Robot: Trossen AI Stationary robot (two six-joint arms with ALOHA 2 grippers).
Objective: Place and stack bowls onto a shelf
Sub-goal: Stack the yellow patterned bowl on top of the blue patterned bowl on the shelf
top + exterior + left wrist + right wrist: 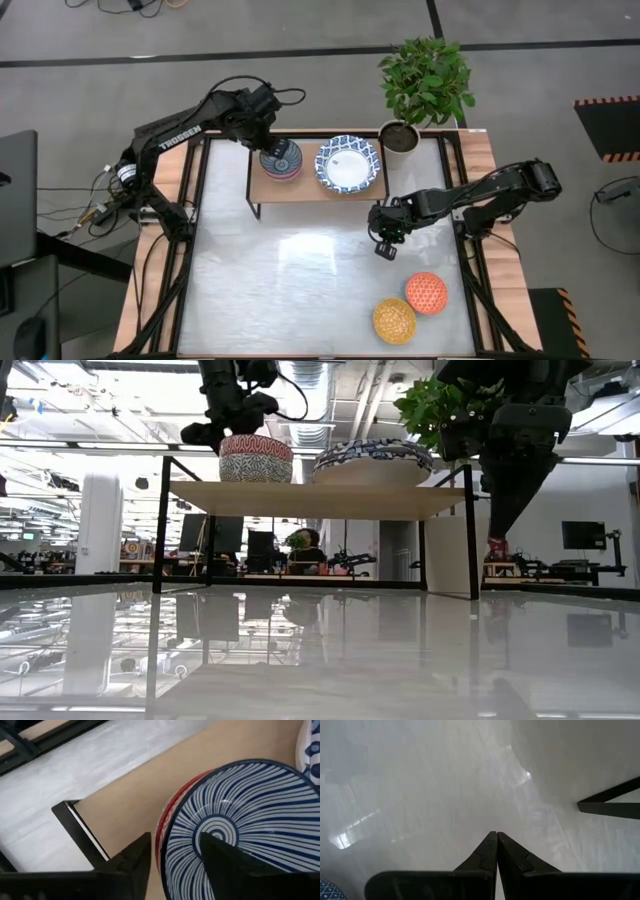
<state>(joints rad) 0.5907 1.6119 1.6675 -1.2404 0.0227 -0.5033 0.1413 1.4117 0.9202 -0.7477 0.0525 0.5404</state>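
Note:
On the light-wood shelf (pixel 305 190) a blue-striped small bowl (pixel 240 815) sits nested in a pink-red patterned bowl (pixel 256 458). A wide blue-and-white bowl (pixel 348 163) rests beside them on the shelf. My left gripper (pixel 175 836) hangs open over the nested pair, astride the rim. An orange-red bowl (pixel 426 292) and a yellow-orange bowl (pixel 394 320) stand upright on the table at the near right. My right gripper (pixel 496 836) is shut and holds nothing, above the table to the right of the shelf. My left gripper comes from above, slanting down, with one finger (pixel 220 860) inside the blue-striped bowl and the other (pixel 132 865) outside it. The rim (pixel 167 845) on the side toward the shelf's left end lies between them. Whether either finger touches the bowl I cannot tell.
A potted plant (pixel 425 75) in a light pot (pixel 400 135) stands at the table's far right corner, just beyond the shelf's right end. The shelf's black legs (pixel 162 525) stand on the glossy table top (pixel 300 290), which stretches bare across the middle and near left.

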